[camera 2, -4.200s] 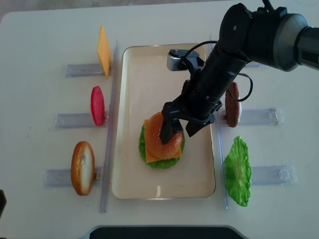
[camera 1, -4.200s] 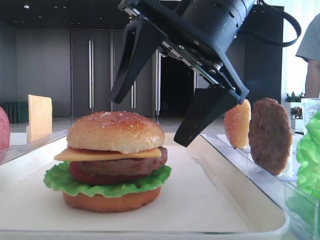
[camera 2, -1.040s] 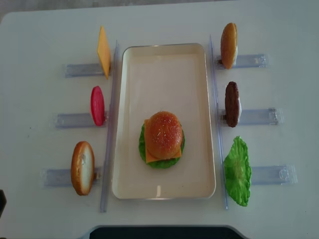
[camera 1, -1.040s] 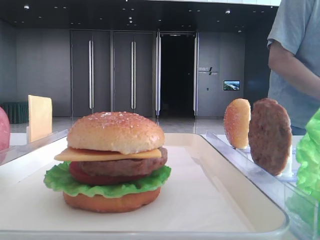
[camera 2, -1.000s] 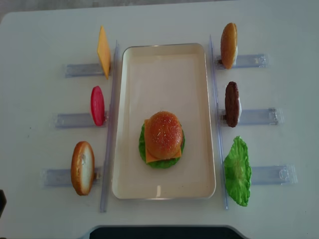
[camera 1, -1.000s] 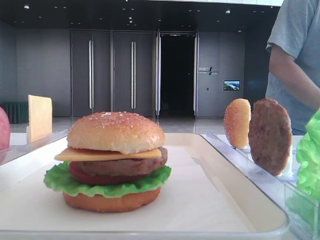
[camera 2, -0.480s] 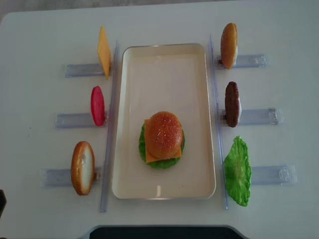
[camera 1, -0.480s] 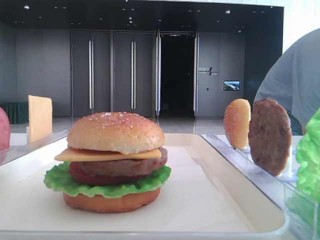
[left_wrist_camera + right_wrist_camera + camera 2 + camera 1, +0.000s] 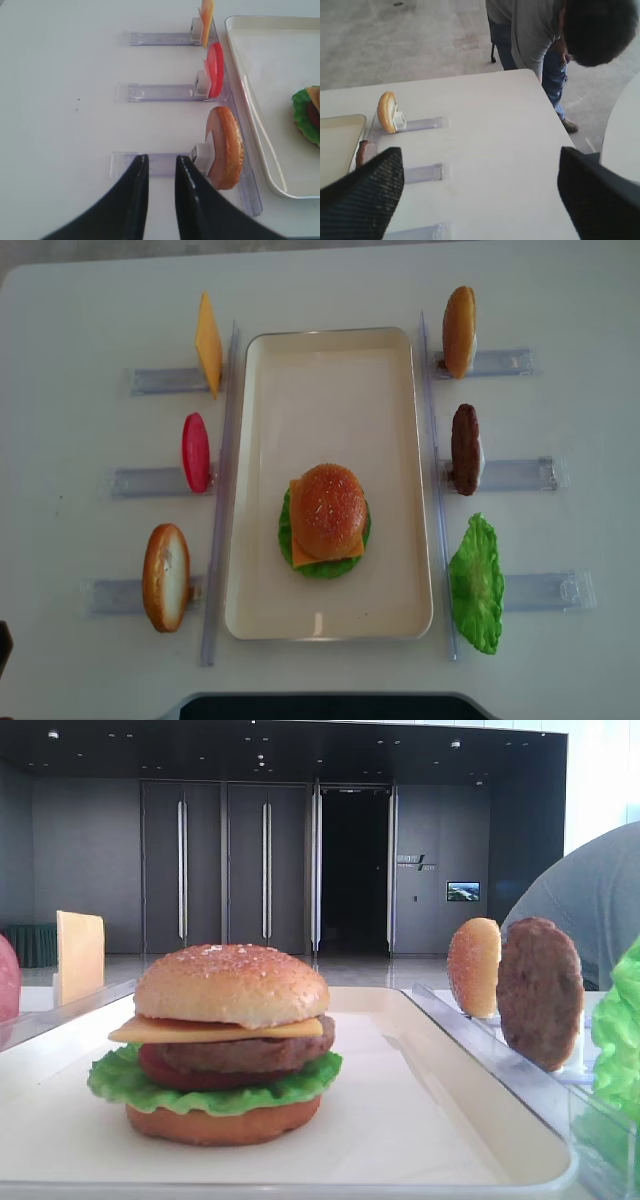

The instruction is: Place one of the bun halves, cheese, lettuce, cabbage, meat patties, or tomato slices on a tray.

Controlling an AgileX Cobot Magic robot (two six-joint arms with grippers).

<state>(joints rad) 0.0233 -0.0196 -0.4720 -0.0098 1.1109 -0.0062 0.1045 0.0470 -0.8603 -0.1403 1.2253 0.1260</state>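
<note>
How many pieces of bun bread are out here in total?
4: the burger's top bun and bottom bun on the tray; one racked left, one racked right.

In the stacked burger, the tomato slice (image 9: 190,1075) and the meat patty (image 9: 245,1053) are shown only as rims, the rest being covered by the cheese (image 9: 215,1029) and the bun top (image 9: 232,983). In the left wrist view, the lettuce (image 9: 301,114) is cut off by the right edge. The face of the person (image 9: 540,30) beyond the table's far edge is hidden.
</note>
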